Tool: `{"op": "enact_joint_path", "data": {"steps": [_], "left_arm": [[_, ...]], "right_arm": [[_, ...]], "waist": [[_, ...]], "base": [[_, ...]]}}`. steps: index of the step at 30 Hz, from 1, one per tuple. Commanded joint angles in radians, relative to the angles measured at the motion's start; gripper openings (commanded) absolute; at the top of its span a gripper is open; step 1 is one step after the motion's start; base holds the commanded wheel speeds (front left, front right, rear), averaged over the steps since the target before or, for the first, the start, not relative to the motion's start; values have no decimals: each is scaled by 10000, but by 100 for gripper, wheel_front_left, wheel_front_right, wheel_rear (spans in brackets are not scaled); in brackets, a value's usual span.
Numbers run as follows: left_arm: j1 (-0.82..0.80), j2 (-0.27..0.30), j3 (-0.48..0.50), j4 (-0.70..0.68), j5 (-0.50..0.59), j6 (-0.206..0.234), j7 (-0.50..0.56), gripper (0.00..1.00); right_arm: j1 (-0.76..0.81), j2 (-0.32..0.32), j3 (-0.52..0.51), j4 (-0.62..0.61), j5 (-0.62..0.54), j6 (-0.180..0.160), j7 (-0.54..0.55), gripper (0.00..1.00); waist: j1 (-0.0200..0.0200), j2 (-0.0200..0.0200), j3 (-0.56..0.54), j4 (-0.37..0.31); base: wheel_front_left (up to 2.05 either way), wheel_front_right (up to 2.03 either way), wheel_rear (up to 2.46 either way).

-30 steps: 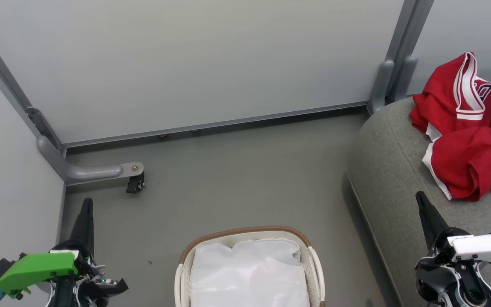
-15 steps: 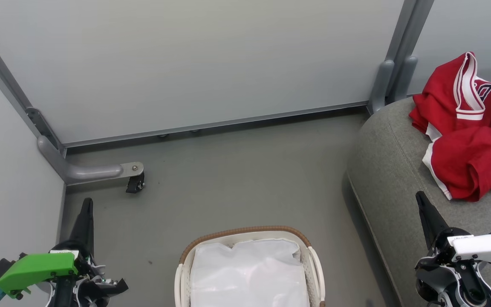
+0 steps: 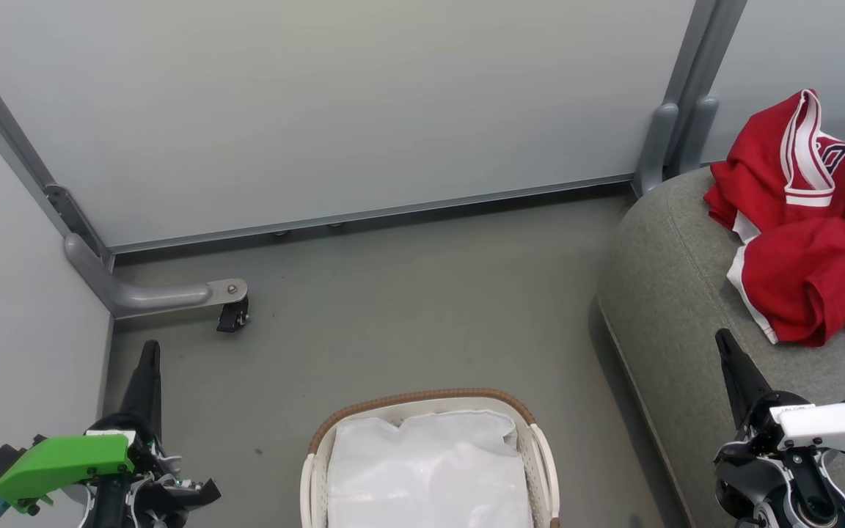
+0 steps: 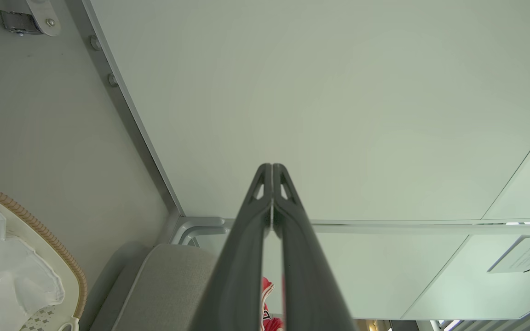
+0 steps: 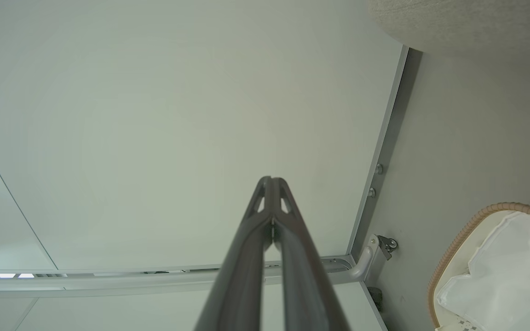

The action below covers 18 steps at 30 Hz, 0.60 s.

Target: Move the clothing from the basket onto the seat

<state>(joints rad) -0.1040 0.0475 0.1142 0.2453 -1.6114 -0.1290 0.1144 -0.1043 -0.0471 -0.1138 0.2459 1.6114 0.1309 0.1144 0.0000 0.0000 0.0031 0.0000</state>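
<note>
Red clothing (image 3: 811, 242) lies heaped on the seat (image 3: 672, 293), up by its back edge. The basket (image 3: 422, 398) holds a white liner (image 3: 426, 469), no red in sight. Left tool (image 3: 149, 352) and right tool (image 3: 723, 341) are pinched tight, empty. Job looks done, nothing left to carry.

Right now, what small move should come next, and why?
Probably none: just hold position. The clothing lies on the seat, the visible part of the basket holds white liner, no red, and the left gripper and right gripper have fingers shut on nothing.
</note>
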Motion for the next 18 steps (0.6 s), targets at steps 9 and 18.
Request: {"op": "enact_joint_path", "data": {"steps": [9,18], "left_arm": [[-98,51,20,-16,-32,-41,28,0],[-98,51,20,-16,-33,-41,28,0]], "right_arm": [[-75,-60,-18,-38,32,-3,29,0],[-75,-60,-18,-38,32,-3,29,0]], "waist": [[0,0,0,0],[0,0,0,0]], "base": [[0,0,0],[0,0,0]]}}
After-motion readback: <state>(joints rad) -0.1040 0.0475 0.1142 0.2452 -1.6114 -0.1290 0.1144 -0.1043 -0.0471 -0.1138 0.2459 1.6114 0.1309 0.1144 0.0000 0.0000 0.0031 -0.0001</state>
